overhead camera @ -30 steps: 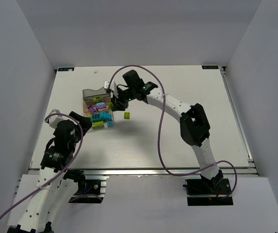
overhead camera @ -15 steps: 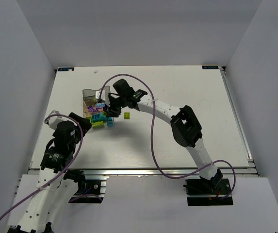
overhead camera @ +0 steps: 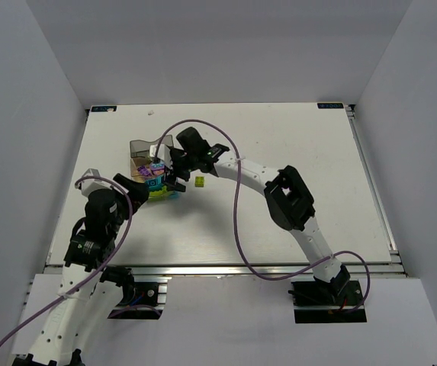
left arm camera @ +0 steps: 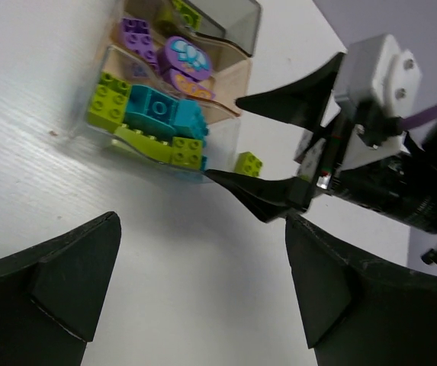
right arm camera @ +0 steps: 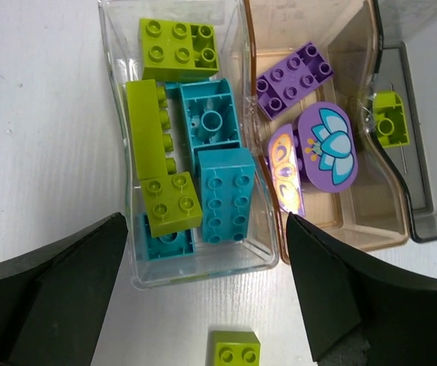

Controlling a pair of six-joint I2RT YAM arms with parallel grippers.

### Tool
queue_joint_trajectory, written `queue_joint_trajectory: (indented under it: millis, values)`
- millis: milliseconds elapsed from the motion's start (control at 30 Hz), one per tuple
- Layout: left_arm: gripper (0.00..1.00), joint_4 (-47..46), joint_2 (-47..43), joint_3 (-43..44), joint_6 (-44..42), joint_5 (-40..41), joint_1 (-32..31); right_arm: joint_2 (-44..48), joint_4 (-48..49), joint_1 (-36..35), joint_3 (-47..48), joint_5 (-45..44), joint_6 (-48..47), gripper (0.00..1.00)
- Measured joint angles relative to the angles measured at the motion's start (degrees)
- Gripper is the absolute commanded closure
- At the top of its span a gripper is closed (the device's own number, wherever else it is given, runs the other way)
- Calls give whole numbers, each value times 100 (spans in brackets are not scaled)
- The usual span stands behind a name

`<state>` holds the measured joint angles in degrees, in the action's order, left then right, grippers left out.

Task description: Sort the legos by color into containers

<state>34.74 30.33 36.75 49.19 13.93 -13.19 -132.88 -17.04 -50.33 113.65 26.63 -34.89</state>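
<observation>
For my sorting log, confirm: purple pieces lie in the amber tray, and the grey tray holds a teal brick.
The grey tray holds a lime-green brick, not teal; the right wrist view shows it. The rest stands.

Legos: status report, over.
Left gripper open, empty. Right gripper open above the containers. One lime lego loose on table, unobstructed. Clear tray mixes lime and teal.
</observation>
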Motion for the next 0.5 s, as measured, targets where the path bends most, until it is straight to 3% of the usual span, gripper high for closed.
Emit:
queue_joint_trajectory:
  millis: [233, 500]
  values:
    - [11, -861, 640, -26, -170, -981, 0, 1126, 538, 332, -1137, -136, 511, 11]
    - [11, -1735, 1928, 332, -492, -2114, -85, 3032, 553, 1917, -2155, 778, 820, 36]
